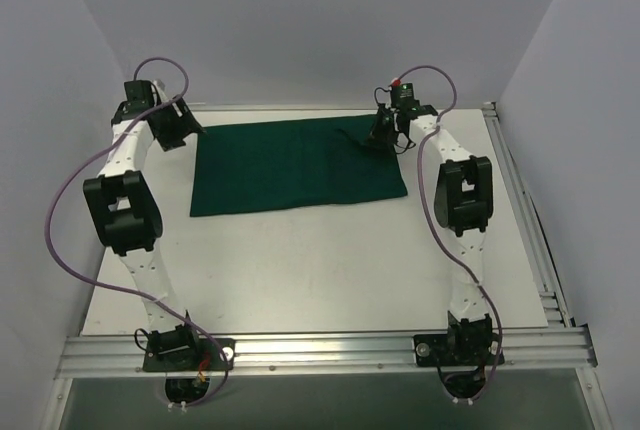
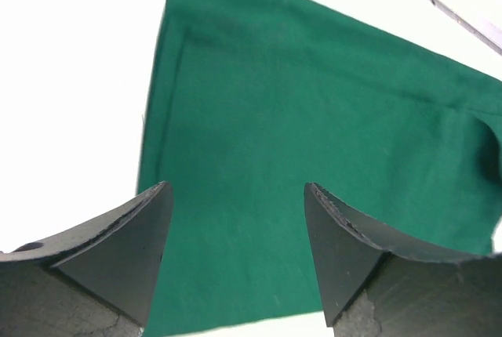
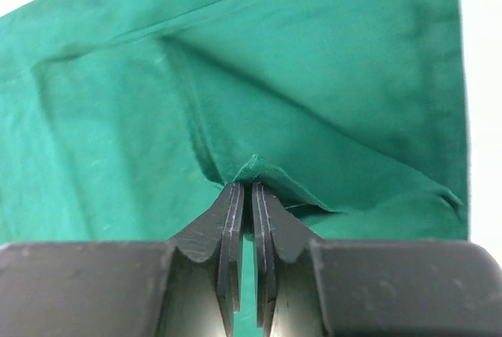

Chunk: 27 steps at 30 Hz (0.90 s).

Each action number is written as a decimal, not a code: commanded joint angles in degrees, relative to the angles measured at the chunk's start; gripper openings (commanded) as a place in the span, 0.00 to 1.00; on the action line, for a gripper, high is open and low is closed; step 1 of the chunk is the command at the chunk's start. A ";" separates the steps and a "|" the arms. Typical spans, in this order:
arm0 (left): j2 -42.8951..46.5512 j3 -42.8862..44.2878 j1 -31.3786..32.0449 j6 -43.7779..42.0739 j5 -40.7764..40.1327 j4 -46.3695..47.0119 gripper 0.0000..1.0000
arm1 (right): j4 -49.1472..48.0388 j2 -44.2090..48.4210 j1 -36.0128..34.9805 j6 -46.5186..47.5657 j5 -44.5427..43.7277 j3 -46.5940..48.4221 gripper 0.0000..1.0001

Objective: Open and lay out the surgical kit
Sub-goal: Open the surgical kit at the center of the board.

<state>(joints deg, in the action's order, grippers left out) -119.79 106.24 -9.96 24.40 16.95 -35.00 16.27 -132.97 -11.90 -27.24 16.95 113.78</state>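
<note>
From my station I see the dark green cloth wrap (image 1: 300,165) lying flat as a wide rectangle on the far half of the white table (image 1: 300,270), a little left of centre; its near edge runs roughly parallel to the table's near edge, and its far right part shows a raised wrinkle; the left gripper (image 1: 183,126) sits at the far left corner of the cloth, just beside its left edge; in my left wrist view its jaws stand well apart and released, with nothing between the two black fingers (image 2: 125,243), and the green fabric spreads out beneath and beyond them, its left hem running across white table; the right gripper (image 1: 381,134) is over the far right part of the cloth, and my right wrist view shows its jaws clenched together on a small peak of the fabric, with creases fanning out from the pinched point to the left and right; the cloth's right hem lies to the right of that pinch, against bare table; both arm bases are bolted to the silver aluminium rail (image 1: 320,350) along the near edge; a purple cable (image 1: 60,240) loops beside the left arm.
</note>
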 commanded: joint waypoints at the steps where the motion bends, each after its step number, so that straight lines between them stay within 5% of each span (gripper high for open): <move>1: -5.52 4.76 -0.50 -6.65 1.94 6.43 0.76 | -1.24 -1.41 1.62 -0.97 -0.95 2.59 0.00; 5: -10.20 9.25 -1.03 -4.20 3.62 6.79 0.77 | -3.34 -3.61 2.32 0.00 -1.92 4.52 0.00; 11: -7.40 1.53 -0.94 4.77 2.74 11.53 0.77 | -5.19 -9.06 3.37 0.52 -2.09 9.53 0.05; 21: -7.04 0.73 -0.85 6.97 5.02 11.19 0.76 | -10.29 -10.13 5.40 2.54 -3.67 12.44 0.48; 27: -6.51 -1.47 -0.77 7.33 5.72 12.06 0.76 | -14.42 -10.73 5.92 3.25 -5.09 12.43 0.51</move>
<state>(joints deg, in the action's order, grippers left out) -129.97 105.19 -10.59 31.14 21.26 -25.78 5.26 -145.18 -6.35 -25.26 13.72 125.05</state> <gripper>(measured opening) 0.763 0.506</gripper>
